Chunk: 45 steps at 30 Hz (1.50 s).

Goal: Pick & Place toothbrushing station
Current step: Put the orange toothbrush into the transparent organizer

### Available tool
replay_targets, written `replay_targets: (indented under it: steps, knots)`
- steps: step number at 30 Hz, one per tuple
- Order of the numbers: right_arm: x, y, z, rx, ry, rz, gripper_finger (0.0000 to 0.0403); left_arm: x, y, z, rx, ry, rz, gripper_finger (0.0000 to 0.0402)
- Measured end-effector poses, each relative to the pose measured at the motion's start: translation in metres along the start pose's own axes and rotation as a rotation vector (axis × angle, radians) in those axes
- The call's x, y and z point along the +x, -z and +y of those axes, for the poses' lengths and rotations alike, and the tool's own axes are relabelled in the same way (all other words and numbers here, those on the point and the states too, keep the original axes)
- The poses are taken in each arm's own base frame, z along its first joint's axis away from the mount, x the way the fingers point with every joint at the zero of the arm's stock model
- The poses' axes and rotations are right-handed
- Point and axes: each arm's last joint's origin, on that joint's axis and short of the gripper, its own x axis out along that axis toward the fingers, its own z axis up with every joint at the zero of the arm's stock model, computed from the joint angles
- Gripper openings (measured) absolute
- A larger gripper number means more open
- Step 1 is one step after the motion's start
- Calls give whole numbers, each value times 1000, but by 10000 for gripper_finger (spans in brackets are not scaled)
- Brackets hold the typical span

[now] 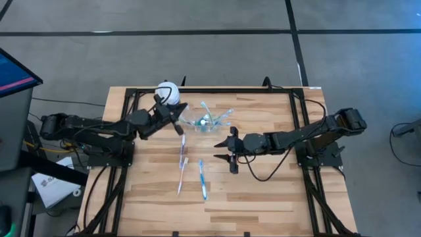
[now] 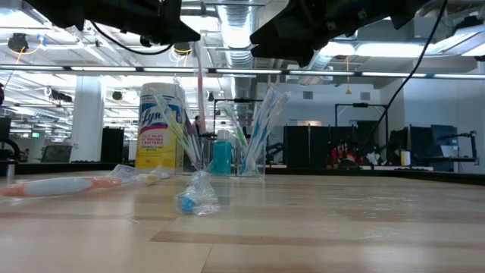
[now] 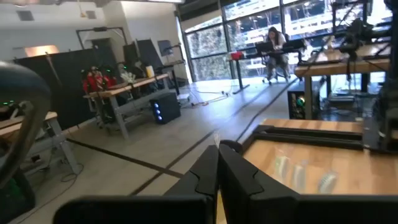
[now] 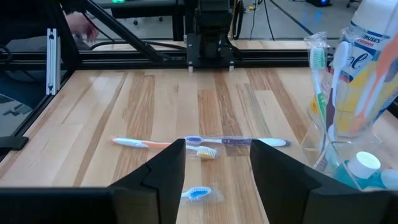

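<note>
Centrally, the counter (image 1: 263,191) carries a cup (image 1: 209,122) of toothbrushes with a blue tube (image 2: 221,158) inside, beside the canister (image 1: 167,92). Near the cup, the left gripper (image 1: 181,128) pinches a toothbrush (image 1: 183,150); the right gripper (image 1: 227,153) hangs open; three brushes (image 1: 202,179) lie flat.

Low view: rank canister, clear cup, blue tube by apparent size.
1. Yellow canister, the tallest.
2. Clear cup, lower than the canister, toothbrushes standing out of it.
3. Blue tube, smallest.
All three stand at a similar depth, so the ranking looks sound.
</note>
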Motion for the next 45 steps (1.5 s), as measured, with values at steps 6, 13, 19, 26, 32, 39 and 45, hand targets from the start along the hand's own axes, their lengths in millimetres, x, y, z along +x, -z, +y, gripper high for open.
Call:
replay_targets:
  steps: [6,13,19,26,32,39,45]
  knots:
    - [0,0,0,0,0,1,171,3,1,6,3,-29,5,0]
    - [0,0,0,-1,0,2,169,5,7,8,33,-34,59,0]
    - [0,0,0,-1,0,2,169,5,8,7,32,-34,61,0]
    - [0,0,0,-1,0,1,167,14,22,0,69,-23,120,0]
    - [0,0,0,-1,0,1,165,24,38,-2,64,-40,182,0]
    - [0,0,0,-2,0,2,166,31,51,-3,62,-53,233,0]
    - [0,0,0,-1,0,2,163,33,55,-4,66,-53,246,0]
